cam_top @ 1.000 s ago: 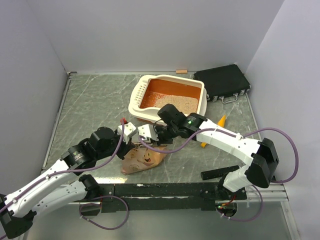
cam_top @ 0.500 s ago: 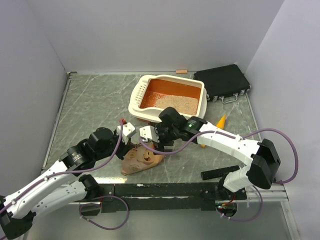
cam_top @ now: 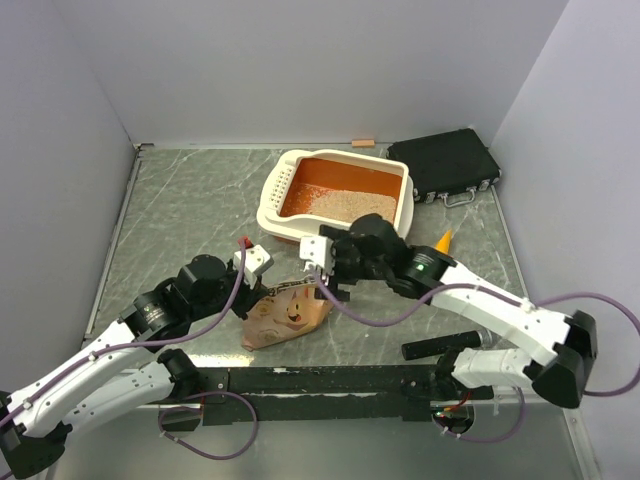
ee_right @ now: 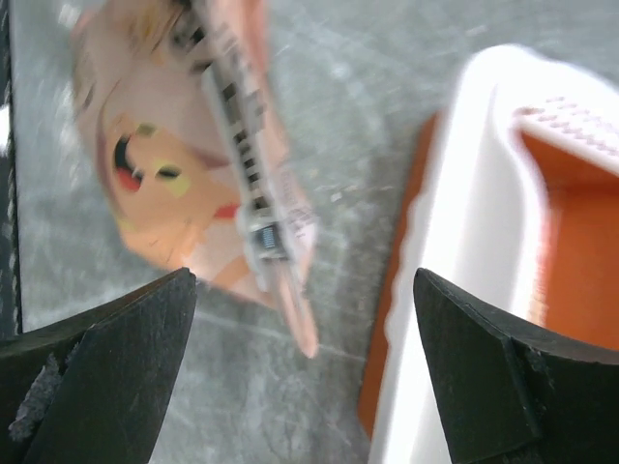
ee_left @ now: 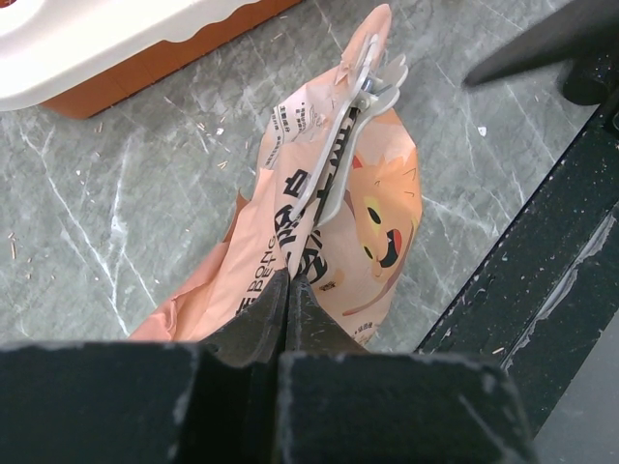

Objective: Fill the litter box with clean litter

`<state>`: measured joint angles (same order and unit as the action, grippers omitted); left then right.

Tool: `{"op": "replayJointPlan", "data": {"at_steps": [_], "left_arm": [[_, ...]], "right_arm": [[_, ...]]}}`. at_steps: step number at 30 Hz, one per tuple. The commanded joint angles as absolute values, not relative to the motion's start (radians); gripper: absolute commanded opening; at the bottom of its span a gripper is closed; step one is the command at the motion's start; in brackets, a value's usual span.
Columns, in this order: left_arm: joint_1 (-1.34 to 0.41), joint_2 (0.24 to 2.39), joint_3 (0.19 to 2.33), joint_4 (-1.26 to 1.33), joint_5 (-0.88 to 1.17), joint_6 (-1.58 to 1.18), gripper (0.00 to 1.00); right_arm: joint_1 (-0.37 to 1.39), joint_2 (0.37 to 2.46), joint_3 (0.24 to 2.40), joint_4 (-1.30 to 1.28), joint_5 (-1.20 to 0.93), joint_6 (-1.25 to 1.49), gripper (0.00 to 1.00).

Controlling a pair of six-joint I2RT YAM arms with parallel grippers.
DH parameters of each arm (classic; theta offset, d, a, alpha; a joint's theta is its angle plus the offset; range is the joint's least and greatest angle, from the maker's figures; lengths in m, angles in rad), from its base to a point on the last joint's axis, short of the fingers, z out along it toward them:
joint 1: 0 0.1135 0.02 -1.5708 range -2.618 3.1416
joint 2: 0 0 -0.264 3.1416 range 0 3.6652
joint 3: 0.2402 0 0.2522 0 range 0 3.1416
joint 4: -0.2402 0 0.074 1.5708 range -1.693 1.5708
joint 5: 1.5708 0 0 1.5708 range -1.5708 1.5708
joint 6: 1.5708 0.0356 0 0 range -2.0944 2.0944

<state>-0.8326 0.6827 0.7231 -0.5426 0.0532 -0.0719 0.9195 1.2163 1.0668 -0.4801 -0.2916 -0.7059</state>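
Grey marble-patterned table (cam_top: 180, 210) carrying all items. Large rectangular orange plastic litter box with a wide cream-white rim (cam_top: 272, 205), at the far centre. A layer of fine beige clean litter (cam_top: 345, 205) covers its near part. Flat black case (cam_top: 445, 163), just right of the box. Crumpled tan paper bag with dark print and a cartoon face (ee_left: 377, 222), lying near the box's front. Left tool (ee_left: 289, 280): fingers pressed together on the bag's folded top edge. Right tool (ee_right: 302, 280): fingers spread wide, gripping nothing, above bag top and box rim. Small orange-yellow scoop (cam_top: 443, 240), right of the box.
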Motion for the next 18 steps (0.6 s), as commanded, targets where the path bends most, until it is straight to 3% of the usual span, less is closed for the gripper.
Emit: {"op": "replayJointPlan", "data": {"at_steps": [1,4,7,13,18], "left_arm": [[-0.831,0.667,0.761,-0.411,0.023,-0.083,0.04],[-0.831,0.666,0.788,-0.41,0.003,-0.087,0.13],[-0.831,0.666,0.819,-0.411,0.003,-0.098,0.25],[-0.831,0.706,0.897,-0.433,0.023,-0.103,0.35],[-0.831,0.721,0.942,-0.396,-0.029,-0.146,0.54]], "right_arm": [[0.897,1.114,1.058,-0.293,-0.137,-0.456,1.0],[0.868,1.118,1.13,-0.36,-0.005,-0.278,1.0],[0.854,1.153,1.213,-0.52,-0.009,-0.2,1.0],[0.856,1.095,1.183,-0.511,0.086,-0.008,1.0],[0.856,1.006,1.154,-0.495,0.254,0.176,1.0]]}}
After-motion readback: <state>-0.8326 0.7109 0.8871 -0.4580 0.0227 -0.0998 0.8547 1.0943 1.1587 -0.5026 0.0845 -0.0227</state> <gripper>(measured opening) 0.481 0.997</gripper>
